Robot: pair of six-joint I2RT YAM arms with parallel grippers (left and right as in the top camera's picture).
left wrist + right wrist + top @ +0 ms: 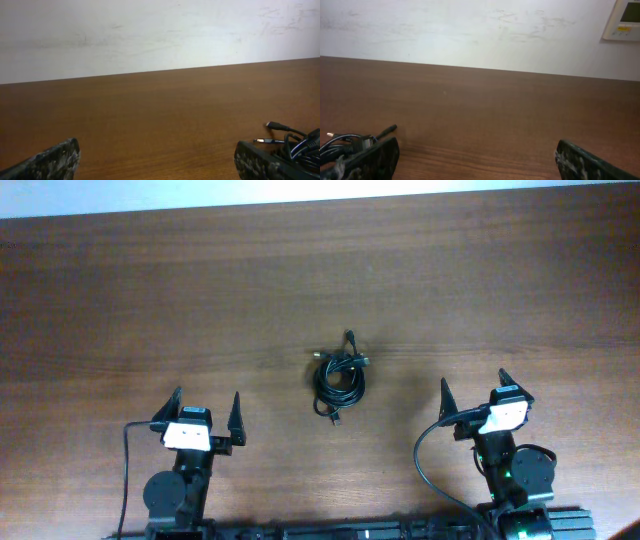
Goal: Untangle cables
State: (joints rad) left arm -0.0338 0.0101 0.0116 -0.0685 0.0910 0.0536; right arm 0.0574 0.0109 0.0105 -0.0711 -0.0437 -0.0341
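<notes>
Because neither arm holds anything yet, the step in hand looks to be the first reach, and it pays to plan it from the robot outward. Nearest the base, the left black two-finger gripper (pixel 207 405) and the right black two-finger gripper (pixel 472 388) both stand empty with fingers spread wide above the brown wooden table (pixel 120 280). Farther out, between the two arms and apart from both, lies the small bundle of thin black cables (pixel 340 377), coiled in overlapping loops flat on the wood. The left wrist view catches it low at its right edge, the right wrist view low at its left edge. Loose plug ends (pixel 350 338) poke out of the coil on its far side, with another on the near side. A good approach, I judge, is for one gripper to pinch the body of the coil while the other takes a free plug end and draws it away slowly, low along the table. Yanking across the loops could tighten a knot or drag the whole bundle. How the strands cross inside cannot be told. Beyond the cables the tabletop runs on to the pale white wall (pixel 300 190).
</notes>
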